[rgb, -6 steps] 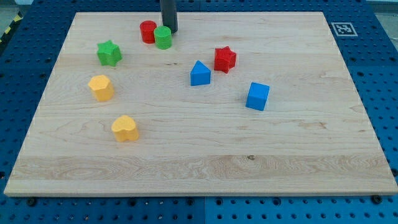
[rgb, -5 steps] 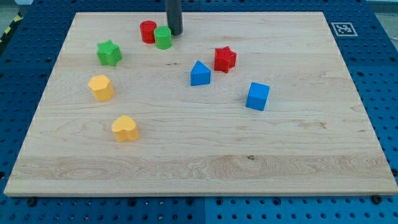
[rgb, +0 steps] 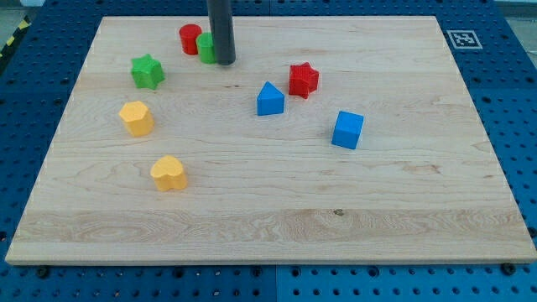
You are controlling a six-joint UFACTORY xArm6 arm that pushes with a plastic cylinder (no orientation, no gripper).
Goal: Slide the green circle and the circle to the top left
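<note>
The green circle [rgb: 204,48] stands near the view's top, left of centre, partly hidden behind my rod. The red circle [rgb: 190,39] touches it on its upper left side. My tip [rgb: 223,61] rests on the board right against the green circle's right side, a little below it.
A green star [rgb: 147,71], a yellow hexagon-like block [rgb: 136,117] and a yellow heart [rgb: 169,173] lie at the view's left. A blue triangular block [rgb: 269,99], a red star [rgb: 303,80] and a blue cube [rgb: 347,129] lie right of centre. A marker tag [rgb: 461,39] is at the board's top right corner.
My tip has moved to the view's left and slightly down. The green circle and the red circle have both slid left and a little up.
</note>
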